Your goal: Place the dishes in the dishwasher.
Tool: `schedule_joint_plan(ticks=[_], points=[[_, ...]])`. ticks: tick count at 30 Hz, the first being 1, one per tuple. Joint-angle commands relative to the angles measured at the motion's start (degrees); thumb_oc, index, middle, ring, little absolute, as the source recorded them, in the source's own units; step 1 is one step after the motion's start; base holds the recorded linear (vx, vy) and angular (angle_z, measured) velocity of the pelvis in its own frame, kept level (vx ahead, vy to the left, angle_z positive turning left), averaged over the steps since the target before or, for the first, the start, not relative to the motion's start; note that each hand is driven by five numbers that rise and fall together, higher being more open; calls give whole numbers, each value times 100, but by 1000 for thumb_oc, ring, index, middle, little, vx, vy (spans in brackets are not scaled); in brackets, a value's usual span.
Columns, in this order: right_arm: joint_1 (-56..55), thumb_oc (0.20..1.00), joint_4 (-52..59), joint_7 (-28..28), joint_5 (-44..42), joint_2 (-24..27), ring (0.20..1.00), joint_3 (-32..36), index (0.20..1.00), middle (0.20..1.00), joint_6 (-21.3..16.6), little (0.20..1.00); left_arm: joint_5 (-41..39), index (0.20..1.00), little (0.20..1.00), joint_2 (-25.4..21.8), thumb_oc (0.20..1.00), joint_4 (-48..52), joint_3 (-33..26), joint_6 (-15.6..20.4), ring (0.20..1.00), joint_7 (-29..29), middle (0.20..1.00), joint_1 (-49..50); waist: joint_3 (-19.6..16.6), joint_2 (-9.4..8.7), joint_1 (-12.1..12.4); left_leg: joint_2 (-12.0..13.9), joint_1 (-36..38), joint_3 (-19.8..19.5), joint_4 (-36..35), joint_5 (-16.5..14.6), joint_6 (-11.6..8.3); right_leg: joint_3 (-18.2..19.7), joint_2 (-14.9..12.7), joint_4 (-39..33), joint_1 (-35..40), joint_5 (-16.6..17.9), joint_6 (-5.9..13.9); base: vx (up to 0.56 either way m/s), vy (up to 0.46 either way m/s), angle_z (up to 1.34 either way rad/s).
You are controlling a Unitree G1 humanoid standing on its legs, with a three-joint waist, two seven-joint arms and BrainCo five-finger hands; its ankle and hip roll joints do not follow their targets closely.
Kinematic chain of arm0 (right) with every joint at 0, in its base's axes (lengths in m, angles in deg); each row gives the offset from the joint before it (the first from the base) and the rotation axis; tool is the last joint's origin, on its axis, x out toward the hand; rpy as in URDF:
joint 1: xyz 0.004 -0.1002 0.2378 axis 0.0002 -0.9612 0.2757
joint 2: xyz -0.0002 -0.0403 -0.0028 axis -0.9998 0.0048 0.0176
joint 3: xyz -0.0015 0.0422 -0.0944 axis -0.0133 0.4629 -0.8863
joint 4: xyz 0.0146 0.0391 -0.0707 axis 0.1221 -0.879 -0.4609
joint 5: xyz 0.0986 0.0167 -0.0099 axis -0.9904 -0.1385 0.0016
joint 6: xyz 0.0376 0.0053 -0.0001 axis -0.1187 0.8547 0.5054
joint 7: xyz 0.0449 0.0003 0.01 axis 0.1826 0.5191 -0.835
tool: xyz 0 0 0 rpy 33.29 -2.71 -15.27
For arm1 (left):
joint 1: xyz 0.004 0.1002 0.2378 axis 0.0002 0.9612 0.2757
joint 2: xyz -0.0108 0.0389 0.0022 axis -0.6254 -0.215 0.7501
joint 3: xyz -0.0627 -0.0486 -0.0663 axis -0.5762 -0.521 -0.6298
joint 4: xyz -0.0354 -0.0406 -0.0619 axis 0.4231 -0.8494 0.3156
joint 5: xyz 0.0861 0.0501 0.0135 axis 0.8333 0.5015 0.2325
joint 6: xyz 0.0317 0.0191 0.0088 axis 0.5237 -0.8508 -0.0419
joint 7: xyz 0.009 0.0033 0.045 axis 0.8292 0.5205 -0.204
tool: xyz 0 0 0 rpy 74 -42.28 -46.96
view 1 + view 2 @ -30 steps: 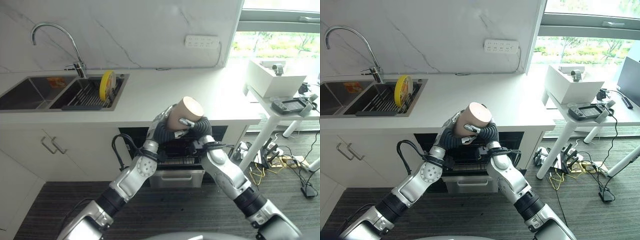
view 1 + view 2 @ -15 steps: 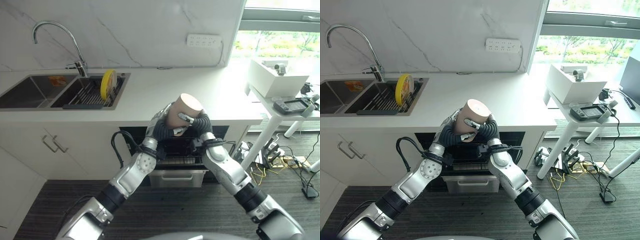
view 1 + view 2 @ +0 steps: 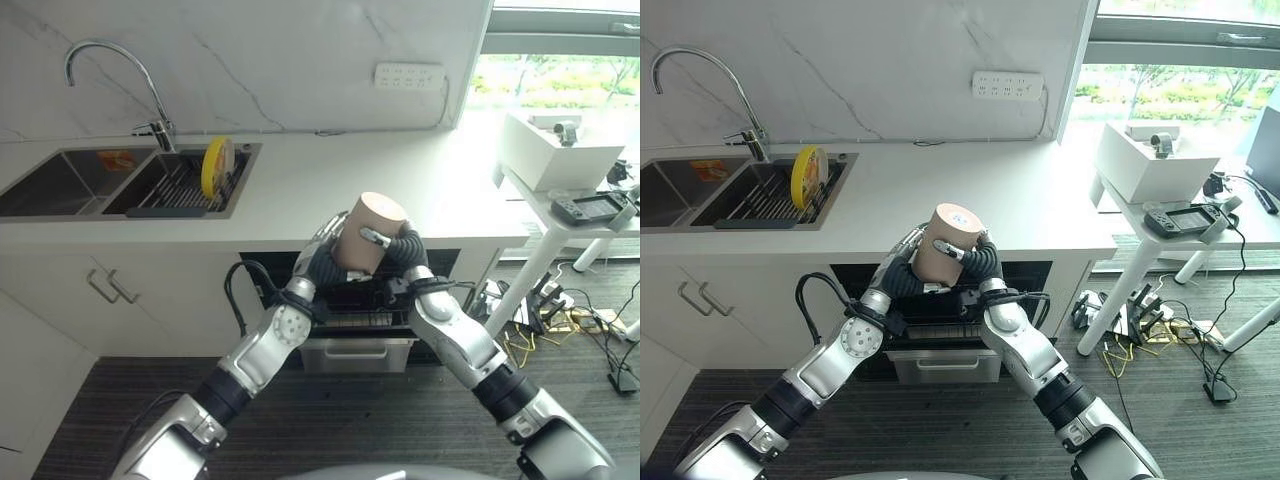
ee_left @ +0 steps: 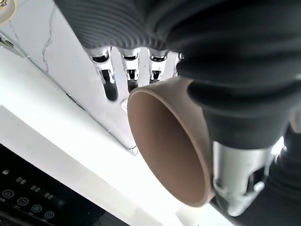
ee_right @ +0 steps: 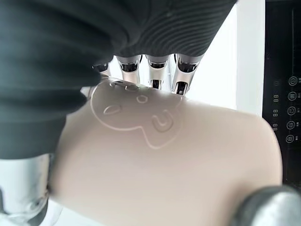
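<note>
A tan cup (image 3: 366, 234) is held upside down in my right hand, in front of the counter edge and above the open dishwasher (image 3: 352, 320). My left hand (image 3: 322, 262) is letting go of it on the left, its fingers (image 4: 130, 71) lying behind the cup's open mouth (image 4: 169, 146). My right hand (image 3: 405, 250) wraps it from the right, with fingers (image 5: 153, 63) past the cup's side (image 5: 164, 165) and the thumb across it. A yellow plate (image 3: 213, 167) stands on edge in the sink rack (image 3: 175, 190).
The white counter (image 3: 300, 195) runs above the dishwasher, with a double sink (image 3: 70, 185) and a faucet (image 3: 110, 70) at the left. A white side table (image 3: 570, 215) carrying a box and a controller stands to the right. Cables lie on the floor beneath it.
The cup has tipped more upright and dropped slightly between the two hands. The right hand's fingers have shifted round its side.
</note>
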Motion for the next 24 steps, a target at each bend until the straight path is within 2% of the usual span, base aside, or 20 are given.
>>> schedule_joint_plan(ticks=[1,4,7,12,17,18,20,22,23,24], points=[[1091,200,287,142,-64,-493,200,292,200,200,-706,200,87,1000,1000,172,1000,-76,823,103,1000,210,1000,-584,166,-93,105,253,-52,-273,-1,-44,-102,-214,-634,125,226,-254,503,0,0,0],[957,200,291,222,-80,-464,200,399,200,200,-861,200,69,1000,1000,106,1000,-16,710,29,1000,108,1000,-493,176,-79,102,263,-64,-262,-1,-33,-106,-241,-640,128,226,-254,505,0,0,0],[748,200,389,200,-134,-405,200,544,200,200,-925,200,176,1000,1000,25,1000,-48,511,285,1000,-248,1000,-321,184,-82,102,265,-71,-260,-1,-32,-104,-244,-641,130,226,-254,494,17,-6,2],[369,200,418,139,-242,-311,200,688,200,200,-1194,200,137,1000,1000,-161,1000,186,153,322,1000,-467,1000,32,202,-63,147,257,-69,-282,-1,-31,-87,-286,-642,155,240,-268,483,28,-4,6],[-187,200,677,-109,-298,-87,200,887,200,200,-1435,200,186,1000,1000,-311,1000,342,-500,854,1000,-1234,1000,611,220,-78,194,254,-102,-305,-1,-28,-86,-323,-650,157,233,-260,469,7,2,3],[-345,200,735,-181,-351,-12,200,954,200,200,-1495,200,211,1000,1000,-341,1000,396,-683,828,1000,-1367,1000,803,230,-82,208,258,-110,-309,-1,-26,-91,-337,-652,156,232,-257,473,22,10,6],[-546,200,856,-217,-384,47,200,1017,200,200,-1513,200,36,1000,1000,-375,1000,369,-848,880,1000,-1239,1000,972,227,-86,210,264,-116,-301,-1,-28,-93,-357,-654,159,232,-255,476,34,17,3],[-864,200,957,-408,-517,133,200,1176,200,200,-1615,200,-88,1000,1000,-392,1000,402,-998,934,1000,-748,1000,1264,234,-80,202,292,-137,-264,-1,1,-93,-389,-665,208,208,-268,483,67,78,1],[-1152,200,1097,-704,-662,231,200,1416,200,200,-1619,200,-31,1000,1000,-530,1000,391,-1139,911,1000,-151,1000,1601,256,-56,167,304,-132,-262,-1,-30,-98,-393,-659,363,187,-411,490,75,160,2],[-1228,200,1136,-814,-746,275,200,1475,200,200,-1623,200,-45,1000,1000,-580,1000,365,-1162,941,1000,-46,1000,1687,281,-42,148,283,-109,-267,-1,-20,-84,-351,-645,467,138,-456,479,63,256,0]])
